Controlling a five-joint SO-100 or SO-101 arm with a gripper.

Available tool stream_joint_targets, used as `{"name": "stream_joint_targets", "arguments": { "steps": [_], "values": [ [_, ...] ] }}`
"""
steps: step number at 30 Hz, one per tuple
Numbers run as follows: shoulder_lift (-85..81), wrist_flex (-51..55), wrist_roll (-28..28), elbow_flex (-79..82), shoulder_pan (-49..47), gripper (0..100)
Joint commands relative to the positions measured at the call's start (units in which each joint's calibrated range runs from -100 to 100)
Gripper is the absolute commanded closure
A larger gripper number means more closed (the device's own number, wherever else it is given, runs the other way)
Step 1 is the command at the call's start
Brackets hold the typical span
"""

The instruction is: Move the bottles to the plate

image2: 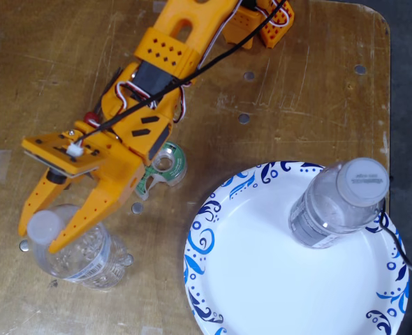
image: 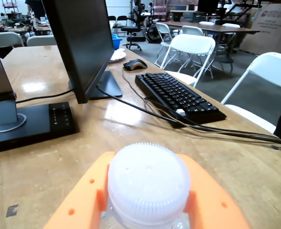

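Observation:
In the fixed view the shorter ribbed bottle stands on the wooden table at the lower left, off the plate. My orange gripper reaches down over it, with its two fingers closed against the whitish cap and neck. In the wrist view the cap fills the bottom centre, and my gripper hugs it on both sides. The taller labelled bottle stands upright on the right side of the white plate with blue swirls.
A green-rimmed spool lies on the table just right of the gripper. The table's edge runs down the right. The wrist view shows a monitor, a lamp base, a keyboard, cables and folding chairs.

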Motion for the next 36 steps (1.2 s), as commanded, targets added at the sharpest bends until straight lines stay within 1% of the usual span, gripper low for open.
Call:
{"name": "stream_joint_targets", "arguments": {
  "steps": [1, 3, 5, 9, 13, 17, 21, 24, 29, 36],
  "values": [
    [-3.3, 0.2, 0.0, -6.8, -2.4, 92],
    [-4.1, 2.0, 0.0, -9.8, -3.8, 92],
    [-4.6, 6.7, -0.3, -12.9, -4.6, 92],
    [-5.7, 11.9, -0.3, -18.9, -8.6, 92],
    [-7.1, 17.0, -0.4, -21.1, -15.7, 92],
    [-8.1, 18.0, -0.5, -21.0, -23.2, 92],
    [-8.2, 18.1, -0.2, -18.7, -29.0, 91],
    [-8.2, 18.1, -0.2, -16.1, -31.5, 91],
    [-8.9, 18.1, 0.1, -11.5, -31.1, 91],
    [-18.5, 18.0, 0.1, 3.3, -30.4, 91]
  ]
}}
